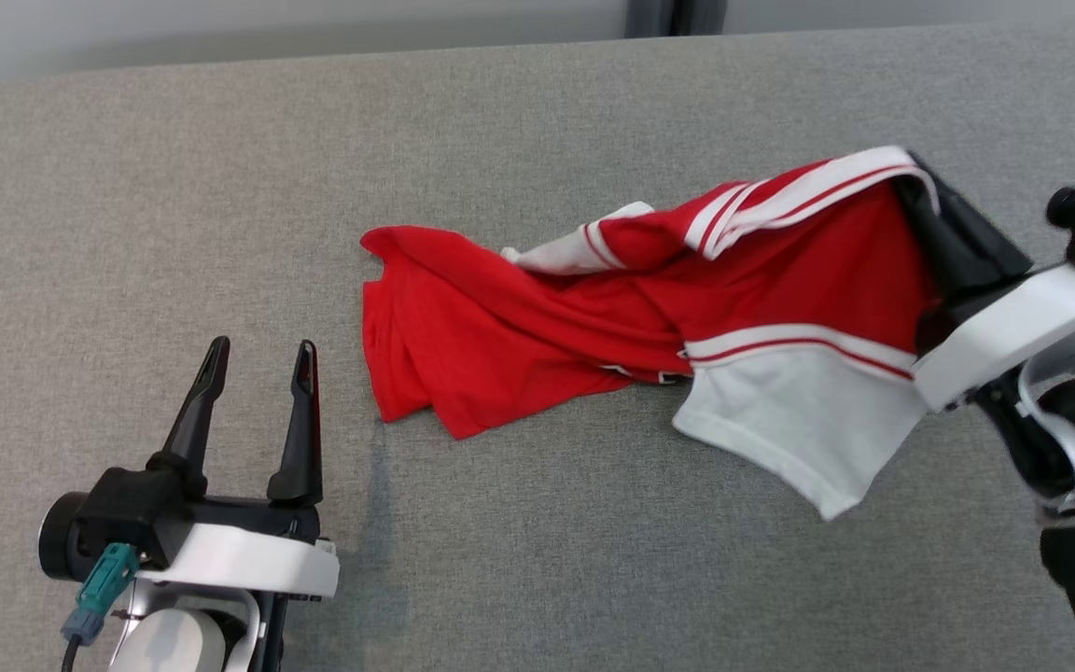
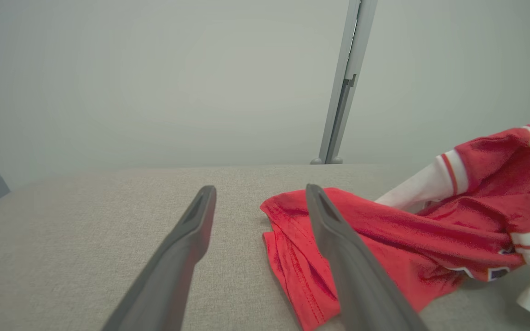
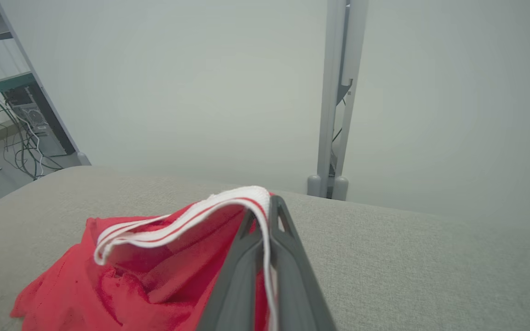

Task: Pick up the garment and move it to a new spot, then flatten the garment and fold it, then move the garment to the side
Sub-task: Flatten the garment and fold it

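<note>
The garment (image 1: 593,336) is a red shirt with white sleeves and red-and-white striped trim, crumpled on the grey cloth table (image 1: 537,560). Its right end hangs raised off the surface. My right gripper (image 1: 920,182) is shut on the striped trim there; in the right wrist view the white band (image 3: 246,197) is pinched between the two dark fingers (image 3: 288,257). My left gripper (image 1: 258,359) stands open at the lower left, just left of the garment's red hem (image 2: 292,257), touching nothing.
The table's rounded far edge (image 1: 314,65) meets a pale wall. A grey upright post (image 3: 334,105) stands behind the table. Shelving and cables (image 3: 21,119) are off to one side past the table's corner.
</note>
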You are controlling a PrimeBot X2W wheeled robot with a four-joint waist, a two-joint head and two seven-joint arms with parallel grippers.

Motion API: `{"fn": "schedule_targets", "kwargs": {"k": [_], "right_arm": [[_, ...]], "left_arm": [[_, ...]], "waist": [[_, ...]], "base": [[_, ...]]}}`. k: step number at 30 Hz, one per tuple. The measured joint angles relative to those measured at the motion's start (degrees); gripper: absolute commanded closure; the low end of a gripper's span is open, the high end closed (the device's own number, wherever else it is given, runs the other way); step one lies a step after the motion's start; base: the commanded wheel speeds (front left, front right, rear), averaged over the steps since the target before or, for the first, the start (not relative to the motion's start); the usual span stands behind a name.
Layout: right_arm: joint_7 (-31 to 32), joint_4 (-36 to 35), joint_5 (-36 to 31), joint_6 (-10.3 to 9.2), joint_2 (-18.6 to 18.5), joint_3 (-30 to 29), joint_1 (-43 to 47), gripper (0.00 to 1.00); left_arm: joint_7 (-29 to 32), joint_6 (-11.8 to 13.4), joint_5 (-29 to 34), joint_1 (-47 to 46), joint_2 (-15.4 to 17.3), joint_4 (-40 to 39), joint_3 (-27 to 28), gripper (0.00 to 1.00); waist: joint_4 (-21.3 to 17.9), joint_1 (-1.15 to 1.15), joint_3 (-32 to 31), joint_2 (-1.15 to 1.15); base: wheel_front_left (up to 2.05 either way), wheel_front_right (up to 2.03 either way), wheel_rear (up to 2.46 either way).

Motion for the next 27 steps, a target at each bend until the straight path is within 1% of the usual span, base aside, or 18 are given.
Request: {"fn": "schedule_targets", "kwargs": {"k": [3, 5, 7, 11, 15, 16, 17, 18, 22, 27], "right_arm": [[0.65, 7.12, 4.17, -0.01, -0.35, -3.02, -4.39, 1.0], [0.46, 12.48, 4.56, -0.01, -1.45, -4.03, -7.42, 1.0], [-0.2, 18.45, 6.51, -0.01, -1.72, -5.41, -10.59, 1.0], [-3.33, 30.17, 8.42, -0.01, -2.57, -7.78, -16.26, 1.0], [-6.86, 38.89, 9.45, -0.01, -3.27, -8.96, -20.59, 1.0], [-7.75, 40.79, 9.48, -0.01, -3.25, -9.1, -21.36, 0.69], [-8.65, 42.44, 9.46, -0.01, -3.18, -9.04, -21.96, 0.22], [-9.67, 43.76, 9.43, -0.01, -3.12, -8.86, -22.34, 0.0], [-14.83, 47.06, 8.68, -0.01, -2.67, -7.32, -22.6, 0.0], [-21.08, 46.56, 8.64, -0.01, -2.1, -5.02, -20.2, 0.0]], "left_arm": [[-0.07, -0.55, 0.04, -1.53, -0.21, 0.18, -0.7, 0.0], [-0.16, -1.13, 0.1, -2.88, -0.42, 0.57, -1.37, 0.0], [-0.37, -1.87, 0.25, -4.31, -0.86, 1.11, -2.01, 0.0], [-0.94, -2.97, 0.43, -6.32, -1.68, 2.4, -3.08, 0.0], [-1.57, -3.63, 0.51, -7.73, -2.32, 3.53, -3.68, 0.0], [-1.64, -3.67, 0.52, -7.97, -2.45, 3.85, -3.78, 0.0], [-1.83, -3.81, 0.53, -8.21, -2.56, 4.09, -3.79, 0.0], [-1.87, -3.9, 0.53, -8.38, -2.7, 4.26, -3.82, 0.0], [-2.11, -4.14, 0.63, -8.49, -3.0, 5.2, -3.86, 0.0], [-2.34, -4.14, 0.89, -8.48, -2.58, 5.91, -3.52, 0.0]], "waist": [[0.54, 0.0, 1.58, 0.0], [1.28, 0.0, 2.73, 0.0], [2.37, 0.0, 3.86, 0.0], [4.83, 0.0, 6.26, 0.0], [6.97, 0.0, 8.41, 0.0], [7.38, 0.0, 8.83, 0.0], [7.71, 0.0, 9.22, 0.0], [7.95, 0.0, 9.5, 0.0], [7.7, 0.0, 9.37, 0.0], [6.31, 0.0, 8.07, 0.0]], "base": [[0.0, 0.0, 0.0], [0.0, 0.0, 0.0], [0.0, 0.0, 0.0], [0.0, 0.0, 0.0], [0.0, 0.0, 0.0], [0.0, 0.0, 0.0], [0.0, 0.0, 0.0], [0.0, 0.0, 0.0], [0.0, 0.0, 0.0], [0.0, 0.0, 0.0]]}}
